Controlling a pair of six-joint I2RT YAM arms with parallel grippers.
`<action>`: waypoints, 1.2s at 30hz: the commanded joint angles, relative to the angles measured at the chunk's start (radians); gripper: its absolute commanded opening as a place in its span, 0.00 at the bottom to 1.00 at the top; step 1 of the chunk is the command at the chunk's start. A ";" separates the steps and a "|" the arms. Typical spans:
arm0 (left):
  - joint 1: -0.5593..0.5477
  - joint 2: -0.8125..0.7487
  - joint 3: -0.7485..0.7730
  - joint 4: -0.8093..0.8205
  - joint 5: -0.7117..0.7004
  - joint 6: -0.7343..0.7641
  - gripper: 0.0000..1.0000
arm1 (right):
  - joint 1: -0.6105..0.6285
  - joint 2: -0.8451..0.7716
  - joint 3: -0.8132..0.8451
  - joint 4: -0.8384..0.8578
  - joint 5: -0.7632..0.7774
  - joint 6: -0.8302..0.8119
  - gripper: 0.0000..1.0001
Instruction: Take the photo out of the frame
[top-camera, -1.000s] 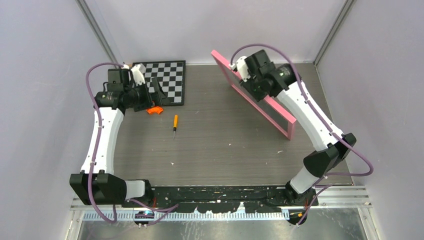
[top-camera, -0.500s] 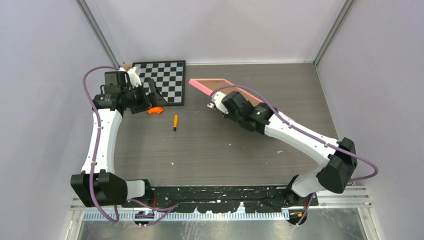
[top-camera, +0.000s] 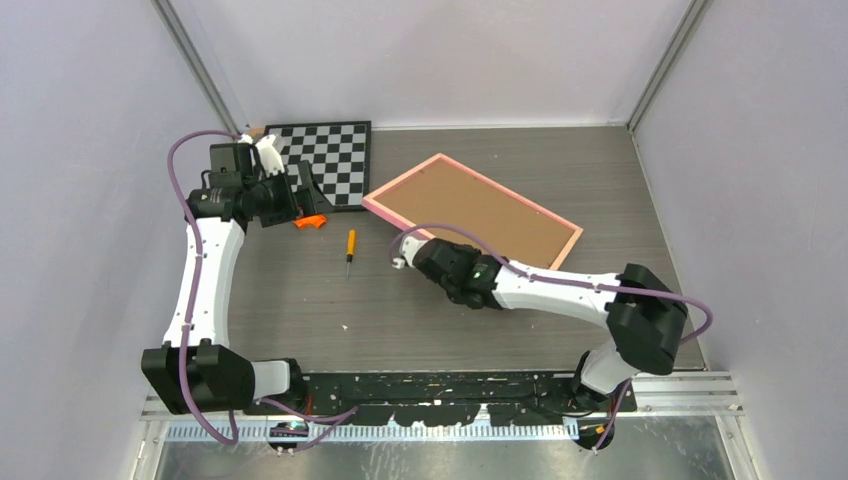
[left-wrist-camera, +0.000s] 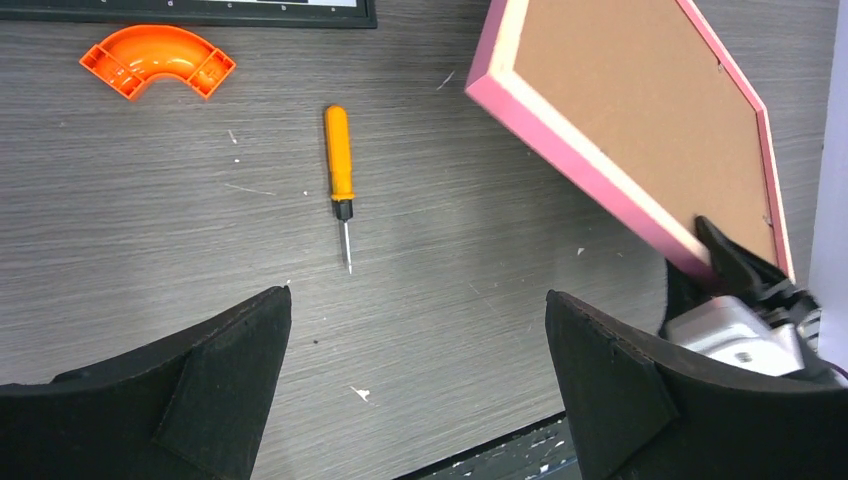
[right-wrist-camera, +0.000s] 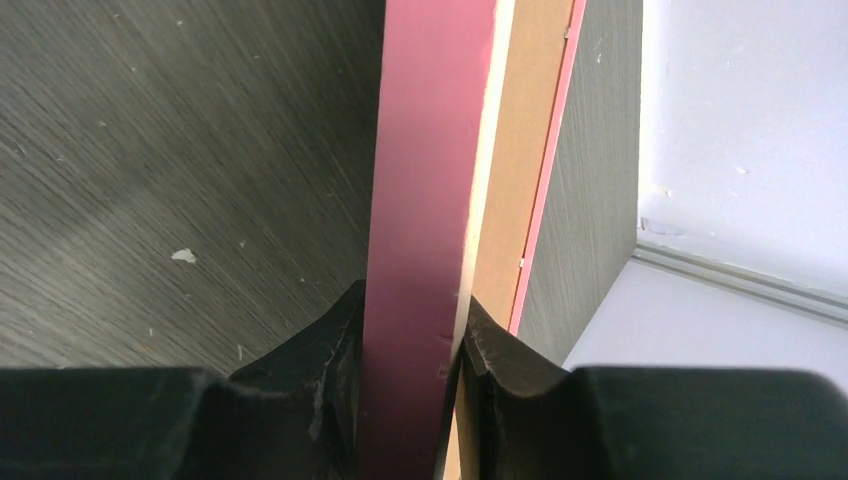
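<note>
Frame (top-camera: 472, 208) lies back-up: brown board, thin pink border.

You get soft, even overhead light, with only faint shadows on the table (top-camera: 400, 335). Your right wrist view goes soft on the frame (right-wrist-camera: 420, 200) close up, and the wall (right-wrist-camera: 740, 120) beyond looks washed out

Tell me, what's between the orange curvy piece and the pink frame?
An orange screwdriver lies between the curvy piece and the frame, touching neither, in the top view.
</note>
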 joint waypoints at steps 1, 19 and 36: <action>0.007 -0.015 0.003 0.013 -0.010 0.025 1.00 | 0.071 0.078 -0.095 0.044 -0.119 0.002 0.11; 0.006 0.022 -0.005 -0.023 -0.040 0.056 1.00 | 0.176 0.142 -0.102 0.025 -0.188 0.082 0.74; 0.005 0.016 -0.035 -0.001 -0.069 0.146 1.00 | -0.331 -0.117 0.130 -0.161 -0.687 0.293 1.00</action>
